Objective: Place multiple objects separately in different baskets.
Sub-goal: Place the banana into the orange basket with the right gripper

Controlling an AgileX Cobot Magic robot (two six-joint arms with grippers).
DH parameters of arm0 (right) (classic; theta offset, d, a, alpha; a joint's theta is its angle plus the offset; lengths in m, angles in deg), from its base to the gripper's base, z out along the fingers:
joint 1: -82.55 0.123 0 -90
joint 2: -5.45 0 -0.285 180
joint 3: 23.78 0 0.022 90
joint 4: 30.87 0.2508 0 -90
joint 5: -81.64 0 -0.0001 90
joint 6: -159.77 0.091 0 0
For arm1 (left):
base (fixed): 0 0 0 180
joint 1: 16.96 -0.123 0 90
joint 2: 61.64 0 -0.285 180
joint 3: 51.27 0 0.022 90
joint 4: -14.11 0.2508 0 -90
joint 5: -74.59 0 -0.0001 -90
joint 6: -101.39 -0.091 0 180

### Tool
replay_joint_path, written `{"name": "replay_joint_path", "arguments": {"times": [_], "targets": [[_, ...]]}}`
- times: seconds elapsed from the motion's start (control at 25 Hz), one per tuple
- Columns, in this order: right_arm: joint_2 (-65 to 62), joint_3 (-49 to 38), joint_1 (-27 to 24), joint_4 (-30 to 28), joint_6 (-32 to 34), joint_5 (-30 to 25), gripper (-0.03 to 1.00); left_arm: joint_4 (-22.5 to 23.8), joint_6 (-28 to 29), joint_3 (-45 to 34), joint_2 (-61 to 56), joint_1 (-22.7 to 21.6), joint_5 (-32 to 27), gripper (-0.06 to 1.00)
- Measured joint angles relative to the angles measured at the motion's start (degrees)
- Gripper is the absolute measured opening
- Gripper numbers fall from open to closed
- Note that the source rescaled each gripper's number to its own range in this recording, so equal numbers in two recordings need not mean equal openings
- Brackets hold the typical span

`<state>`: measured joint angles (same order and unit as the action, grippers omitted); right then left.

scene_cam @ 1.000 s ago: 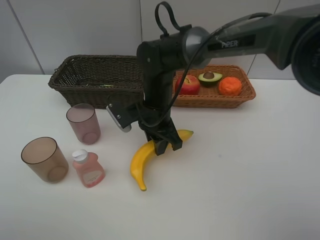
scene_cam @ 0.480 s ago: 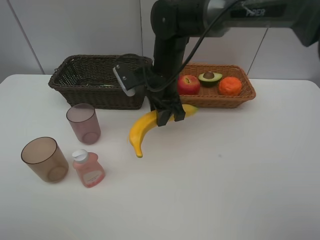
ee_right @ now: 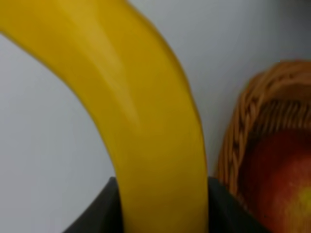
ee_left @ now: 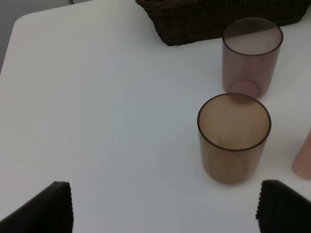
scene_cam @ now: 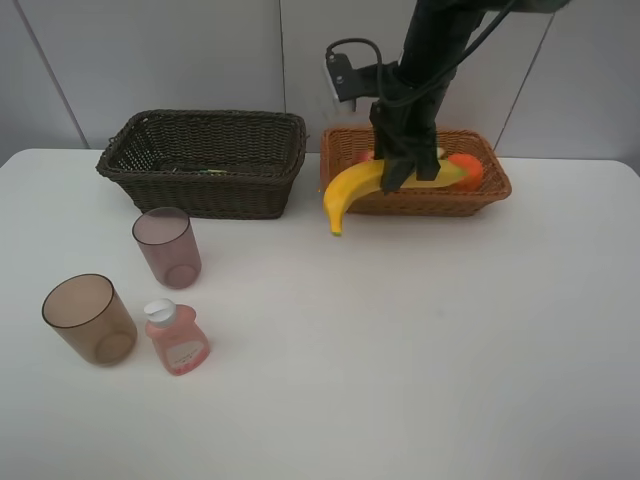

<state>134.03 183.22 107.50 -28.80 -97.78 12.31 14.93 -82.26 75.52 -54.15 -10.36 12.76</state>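
the right gripper (scene_cam: 396, 176) hangs over the light orange-tan basket (scene_cam: 430, 204) at the back right of the white table (scene_cam: 450, 350), with its jaws clamped tight across the middle of the yellow banana (scene_cam: 350, 186). the banana is in the air and lies roughly level. one end is over the inside of the basket, and the other curves down past the basket's near left corner, above bare tabletop. in the right wrist view the banana fills most of the picture, with a dark finger pressed against each side of it and the woven rim and the red apple (ee_right: 277, 179) just beside. a bit of the orange tangerine (scene_cam: 470, 166) shows past the arm at the right end of that basket. the dark brown basket (scene_cam: 200, 190) stands to the left of the light one, close but apart from it. in front of it stand the pinkish cup (scene_cam: 167, 247) and, nearer the front edge, the brownish cup (scene_cam: 88, 318), both upright and apart. the small pink bottle (scene_cam: 177, 338) with its white cap is just to the right of the brownish cup. the left gripper (ee_left: 165, 213) shows only in its own wrist view, above the table near the two cups. its fingers (ee_left: 51, 208) are spread wide with nothing between them.
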Motion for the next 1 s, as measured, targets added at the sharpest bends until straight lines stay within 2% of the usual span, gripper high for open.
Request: {"name": "replay_joint_path", "arguments": {"times": [0.32,0.44,0.68,1.0], "targets": [[0.00,2.83,-8.53,0.42,0.30,-0.13,0.00,0.00,0.00,0.00,0.00,0.00,0.00,1.00],[0.00,4.71,-10.89,0.82,0.30,1.33,0.00,0.00,0.00,0.00,0.00,0.00,0.00,1.00],[0.39,4.93,-13.63,1.33,0.30,9.83,0.00,0.00,0.00,0.00,0.00,0.00,0.00,1.00],[3.86,5.11,-14.29,1.45,0.30,21.45,0.00,0.00,0.00,0.00,0.00,0.00,0.00,1.00]]}}
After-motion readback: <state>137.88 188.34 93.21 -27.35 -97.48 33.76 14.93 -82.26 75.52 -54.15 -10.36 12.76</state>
